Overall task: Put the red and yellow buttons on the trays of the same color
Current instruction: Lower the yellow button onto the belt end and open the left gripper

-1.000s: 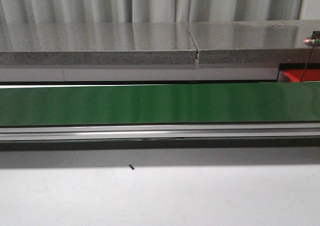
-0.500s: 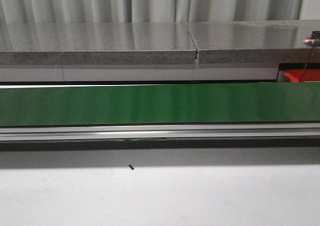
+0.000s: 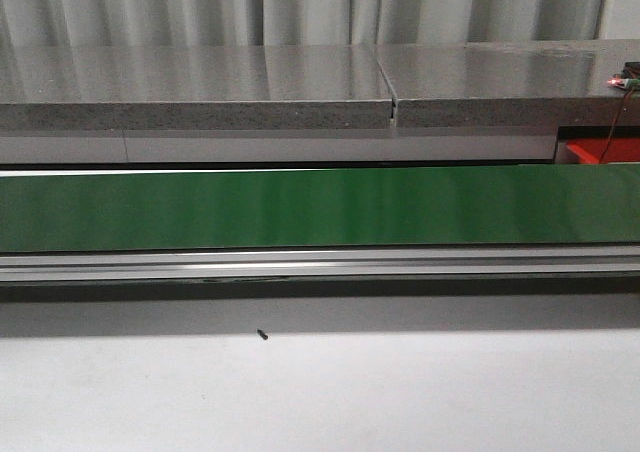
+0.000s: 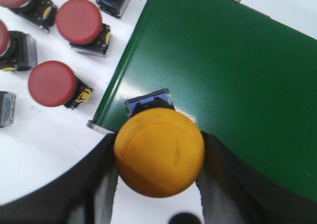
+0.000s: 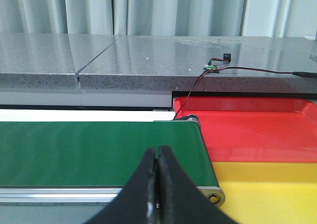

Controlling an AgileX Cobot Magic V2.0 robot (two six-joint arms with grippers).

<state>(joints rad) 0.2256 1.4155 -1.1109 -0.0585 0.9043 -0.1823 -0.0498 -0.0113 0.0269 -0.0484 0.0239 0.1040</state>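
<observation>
Left gripper [image 4: 158, 157]: you're clamping the yellow button [image 4: 159, 152] over the green belt [image 4: 233, 85] edge.
Right gripper [image 5: 157, 177]: fingers are pressing together, empty, facing the red tray [image 5: 257, 130].

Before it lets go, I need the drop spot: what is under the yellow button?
Under the yellow button, gripped by the left pincer, lie the green belt's end and white table; directly beneath is hidden.

A conveyor belt [image 3: 320, 209] runs across the table [image 3: 320, 392]. A stone counter [image 3: 200, 87] lies behind it. Two trays [image 5: 257, 130] sit past its right end.
</observation>
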